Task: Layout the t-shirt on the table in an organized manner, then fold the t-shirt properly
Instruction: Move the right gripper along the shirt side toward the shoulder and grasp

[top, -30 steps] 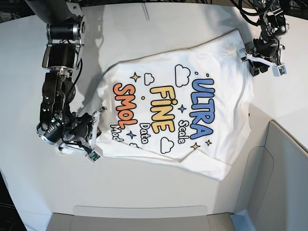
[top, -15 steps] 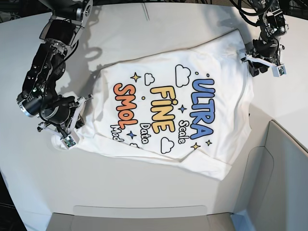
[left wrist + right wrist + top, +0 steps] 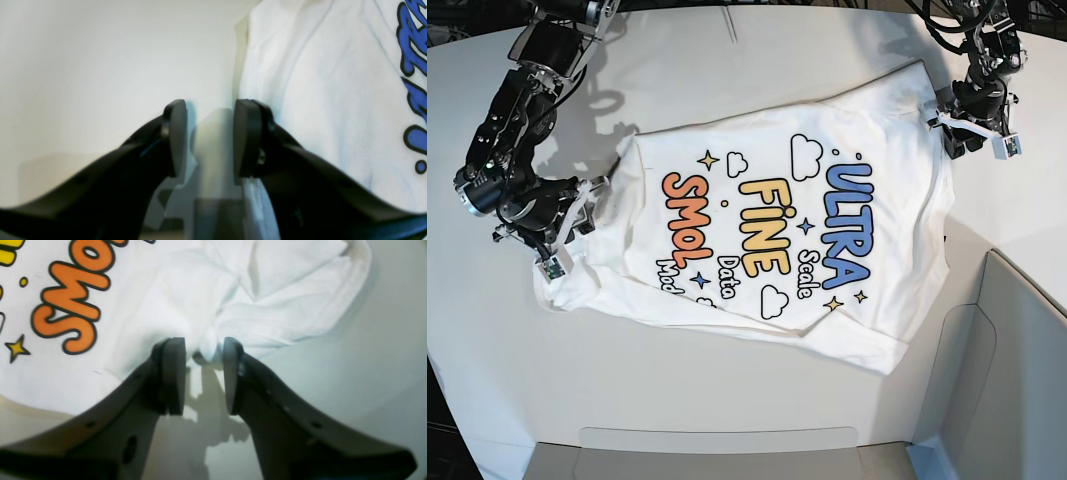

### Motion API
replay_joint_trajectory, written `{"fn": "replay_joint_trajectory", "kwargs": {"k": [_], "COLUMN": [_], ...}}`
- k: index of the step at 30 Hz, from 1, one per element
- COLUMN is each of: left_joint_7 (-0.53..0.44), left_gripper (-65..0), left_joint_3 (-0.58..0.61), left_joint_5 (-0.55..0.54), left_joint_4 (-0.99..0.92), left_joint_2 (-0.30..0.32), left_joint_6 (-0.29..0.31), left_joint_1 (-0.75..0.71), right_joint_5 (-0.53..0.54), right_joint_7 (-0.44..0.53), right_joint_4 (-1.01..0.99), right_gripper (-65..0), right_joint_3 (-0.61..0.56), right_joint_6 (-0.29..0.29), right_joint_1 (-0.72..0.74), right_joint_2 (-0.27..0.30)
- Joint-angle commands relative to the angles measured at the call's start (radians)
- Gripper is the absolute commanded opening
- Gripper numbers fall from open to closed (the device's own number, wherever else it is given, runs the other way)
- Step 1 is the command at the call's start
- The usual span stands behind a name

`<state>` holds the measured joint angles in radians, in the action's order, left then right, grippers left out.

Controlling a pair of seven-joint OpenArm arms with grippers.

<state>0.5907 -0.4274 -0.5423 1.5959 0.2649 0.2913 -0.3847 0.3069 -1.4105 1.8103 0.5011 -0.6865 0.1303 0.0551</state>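
- On the table (image 3: 727, 420), the t-shirt (image 3: 777, 230) is lying print side up, its lettering running across the garment's long axis, which is sloping from the far corner by the left arm down towards the near edge.
- The right gripper (image 3: 203, 373) is sitting just beside the bunched sleeve (image 3: 293, 303) at the shirt's end nearest that arm; its jaws are standing apart with a fold of white cloth lying in the gap between them, and neither pad looks to be pressing on it.
- The left gripper (image 3: 208, 136) is hovering at the opposite, far corner of the shirt, jaws parted and holding nothing; the cloth edge is lying just to one side of the gap, with bare table on the other side.
- In the base view, the sleeve beside the right gripper (image 3: 567, 240) is trailing outward in a crumpled tongue, while the body is lying fairly flat with wrinkles along its near hem.
- Judging from this, the layout step is not finished: the crumpled sleeve is lying directly ahead of the right claw, so that arm is the nearer one for smoothing it.
- The left gripper (image 3: 972, 128) is the better placed arm for the far corner.
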Motion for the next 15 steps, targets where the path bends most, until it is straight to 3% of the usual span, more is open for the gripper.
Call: {"fn": "replay_joint_trajectory", "kwargs": {"k": [1,4,9,15], "left_joint_7": [0.015,0.015,0.015,0.015], "left_gripper": [-41.6,-41.6,-41.6,-41.6], "left_joint_3": [-0.001,-0.001,-0.004,-0.003], "left_joint_5": [0.004,0.004,0.004,0.004], "left_joint_4": [0.010,0.010,0.010,0.010], "left_joint_2": [0.007,0.007,0.007,0.006], "left_joint_6": [-0.004,-0.004,-0.004,-0.004], "left_joint_1": [-0.004,-0.006,-0.009,-0.009], "right_joint_5": [0.010,0.016,0.142,0.120], "right_joint_7": [0.014,0.014,0.014,0.014], "right_joint_4": [0.016,0.016,0.046,0.069], "right_gripper": [-44.6,-45.7,-48.8,-50.8], "right_joint_3": [0.000,0.000,-0.054,-0.088], "right_joint_6": [-0.012,-0.012,-0.012,-0.012], "right_joint_1": [0.021,0.016,-0.022,0.010], "right_joint_2": [0.004,0.004,0.025,0.027]}}
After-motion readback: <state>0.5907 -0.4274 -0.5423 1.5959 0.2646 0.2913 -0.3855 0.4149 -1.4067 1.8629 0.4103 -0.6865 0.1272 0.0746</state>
